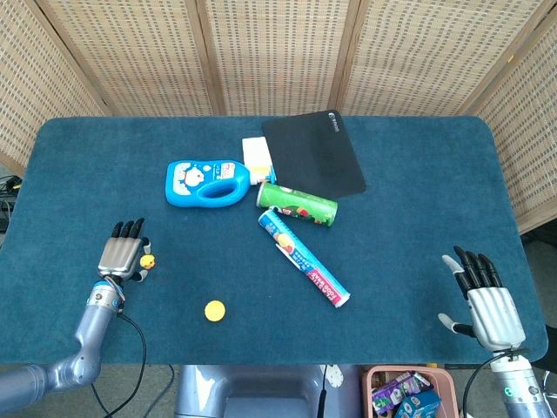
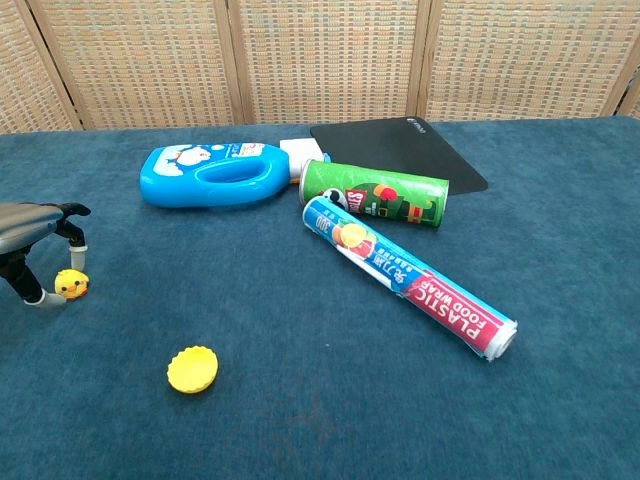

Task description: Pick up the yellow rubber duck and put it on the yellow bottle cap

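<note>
The small yellow rubber duck (image 2: pixel 70 286) sits on the blue table at the left, also seen from the head view as the duck (image 1: pixel 149 260). My left hand (image 1: pixel 122 254) is right beside it, fingers spread. In the chest view the left hand (image 2: pixel 35 235) has a fingertip (image 2: pixel 76 246) just over the duck and the thumb tip close on its left; no grip shows. The yellow bottle cap (image 2: pixel 193 369) lies flat in front and to the right of the duck, and the head view shows the cap (image 1: pixel 214 309) too. My right hand (image 1: pixel 483 300) is held open above the table's near right edge.
A blue detergent bottle (image 1: pixel 207 182), a green chip can (image 1: pixel 297 203), a plastic wrap roll (image 1: pixel 303 257) and a black mouse pad (image 1: pixel 313 154) occupy the table's middle and back. A bin of items (image 1: pixel 409 392) stands below the front edge.
</note>
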Available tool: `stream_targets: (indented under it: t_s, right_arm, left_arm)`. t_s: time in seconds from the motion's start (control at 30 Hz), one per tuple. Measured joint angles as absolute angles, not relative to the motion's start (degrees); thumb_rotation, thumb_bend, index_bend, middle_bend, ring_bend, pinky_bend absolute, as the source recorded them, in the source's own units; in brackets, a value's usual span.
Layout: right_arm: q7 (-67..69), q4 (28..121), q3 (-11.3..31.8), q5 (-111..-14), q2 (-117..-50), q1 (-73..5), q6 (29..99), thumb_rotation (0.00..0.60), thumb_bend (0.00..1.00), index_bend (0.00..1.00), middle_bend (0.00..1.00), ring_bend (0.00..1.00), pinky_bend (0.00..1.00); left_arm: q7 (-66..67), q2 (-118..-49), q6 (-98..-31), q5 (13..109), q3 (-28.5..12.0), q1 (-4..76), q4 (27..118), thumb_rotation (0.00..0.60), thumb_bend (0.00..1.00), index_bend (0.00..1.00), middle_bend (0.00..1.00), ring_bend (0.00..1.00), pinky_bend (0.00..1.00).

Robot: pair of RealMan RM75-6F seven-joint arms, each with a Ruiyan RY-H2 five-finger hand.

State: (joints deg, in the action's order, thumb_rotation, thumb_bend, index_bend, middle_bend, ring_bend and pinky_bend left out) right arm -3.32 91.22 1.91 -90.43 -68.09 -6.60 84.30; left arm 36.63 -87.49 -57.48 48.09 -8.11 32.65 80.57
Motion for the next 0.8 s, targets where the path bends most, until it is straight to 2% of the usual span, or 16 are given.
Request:
stream_targets:
  t_s: [0.4, 0.8]
  right_arm:
    - [-3.18, 91.29, 1.90, -90.39, -68.01, -6.55, 84.34, 0.600, 0.10, 0.00, 0.00, 0.00, 0.00]
    - [-3.05, 91.43, 1.90, -90.31, -67.89, -6.51, 84.35, 0.600, 0.10, 0.00, 0.00, 0.00, 0.00]
  left_arm:
    - [35.53, -87.13, -58.66, 49.04, -7.78, 32.86, 81.35, 0.600, 0.25, 0.52, 0.00, 0.00, 0.00]
    - [35.63, -83.64, -61.59, 54.62, -8.12, 33.98, 93.96, 0.600, 0.25, 0.52, 0.00, 0.00, 0.00]
